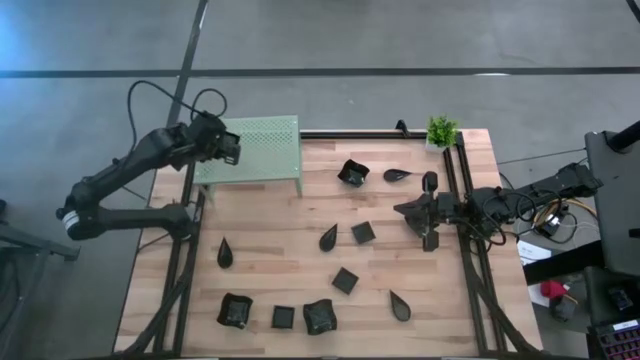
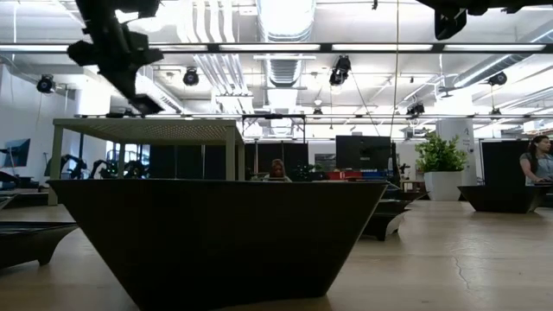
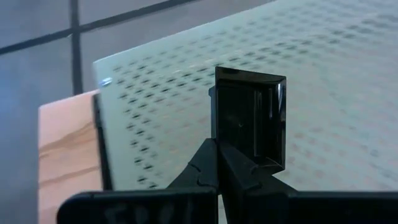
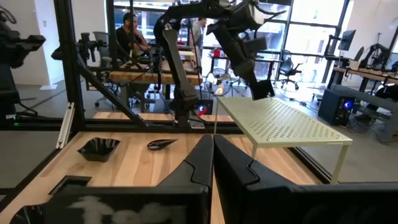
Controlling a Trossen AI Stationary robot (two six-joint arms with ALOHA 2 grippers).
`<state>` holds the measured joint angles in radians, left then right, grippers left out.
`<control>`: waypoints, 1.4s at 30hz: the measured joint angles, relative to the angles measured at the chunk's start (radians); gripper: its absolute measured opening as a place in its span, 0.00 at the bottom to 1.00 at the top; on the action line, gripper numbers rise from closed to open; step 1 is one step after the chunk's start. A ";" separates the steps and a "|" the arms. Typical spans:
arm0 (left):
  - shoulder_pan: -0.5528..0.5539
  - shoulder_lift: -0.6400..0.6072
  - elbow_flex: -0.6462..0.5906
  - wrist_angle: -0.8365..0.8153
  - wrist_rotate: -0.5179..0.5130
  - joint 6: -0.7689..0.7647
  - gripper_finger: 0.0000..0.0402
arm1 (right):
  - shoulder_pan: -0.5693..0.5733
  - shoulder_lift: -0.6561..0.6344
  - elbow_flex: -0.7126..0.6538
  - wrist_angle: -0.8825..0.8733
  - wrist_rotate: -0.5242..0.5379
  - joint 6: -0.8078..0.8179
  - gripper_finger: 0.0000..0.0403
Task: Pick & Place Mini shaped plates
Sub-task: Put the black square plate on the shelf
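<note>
- Closest to your low camera sits one big-looking square dish [image 2: 216,233], filling the foreground on the wooden table [image 2: 484,259].
- Your left claw [image 3: 233,155] is pinched shut on a small square black plate [image 3: 252,121], holding it by one edge so it stands on its side.
- You can see from overhead that this left claw [image 1: 228,148] hangs over the left end of the green perforated stand [image 1: 262,150], at the table's far left corner.
- Your right claw [image 1: 403,209] rests over the right side of the table, fingers pressed together with nothing between them.
- You have loose plates spread across the wood: a square one [image 1: 351,172] and a leaf one [image 1: 396,175] near the far edge, right of the stand.
- Mid-table you have a leaf plate [image 1: 328,238] just beside a square plate [image 1: 363,233], another square [image 1: 345,281] nearer the front, and a lone leaf [image 1: 225,253] to the left.
- Along the front edge you have three square plates [image 1: 283,317] in a row and a leaf plate [image 1: 400,305] off to the right.
- Your potted plant [image 1: 441,131] stands at the far right corner.
</note>
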<state>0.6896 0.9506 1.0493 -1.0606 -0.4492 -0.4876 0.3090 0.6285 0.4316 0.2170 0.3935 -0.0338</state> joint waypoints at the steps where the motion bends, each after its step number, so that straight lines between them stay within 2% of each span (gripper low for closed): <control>1: 0.020 -0.006 -0.007 0.004 0.001 0.005 0.00 | 0.000 0.000 0.000 0.000 0.000 0.000 0.02; 6: 0.120 -0.024 -0.036 0.056 0.024 0.042 0.00 | 0.000 0.000 0.000 0.000 0.000 0.000 0.02; 12: 0.217 -0.024 -0.074 0.142 0.135 0.086 0.00 | 0.000 0.000 0.000 0.000 0.000 0.000 0.02; 18: 0.277 -0.018 -0.115 0.178 0.145 0.101 0.00 | 0.000 0.001 0.000 0.000 0.000 0.000 0.02; 42: 0.295 -0.007 -0.121 0.174 0.141 0.110 0.00 | 0.000 0.001 0.000 0.001 0.000 -0.003 0.02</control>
<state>0.9848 0.9438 0.9283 -0.8865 -0.3087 -0.3775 0.3090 0.6296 0.4313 0.2176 0.3933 -0.0372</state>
